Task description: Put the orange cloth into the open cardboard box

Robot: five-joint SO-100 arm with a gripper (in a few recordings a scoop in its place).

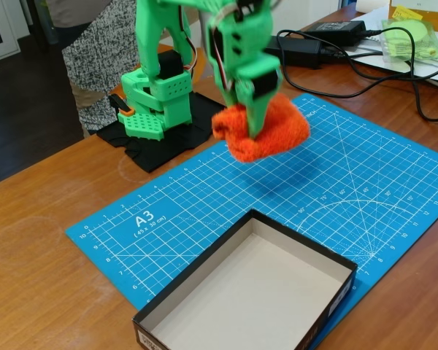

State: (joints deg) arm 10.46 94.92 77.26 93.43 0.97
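The orange cloth (pixel 266 131), fluffy and bunched, hangs in the air above the blue cutting mat, casting a soft shadow on it. My green gripper (pixel 255 124) comes down from above and is shut on the cloth, one finger (pixel 257 117) pressed into its top. The open cardboard box (pixel 197 281), black outside and off-white inside, lies at the near edge of the mat, in front of and below the cloth. Its inside is bare and a small label sits on its near left corner.
The blue gridded cutting mat (pixel 336 182) covers the middle of the wooden table. The arm's green base (pixel 157 102) stands on a black pad at the back left. Black power bricks and cables (pixel 328 36) and pale green pads in a clear bag (pixel 412 36) lie at the back right. A person stands behind the table.
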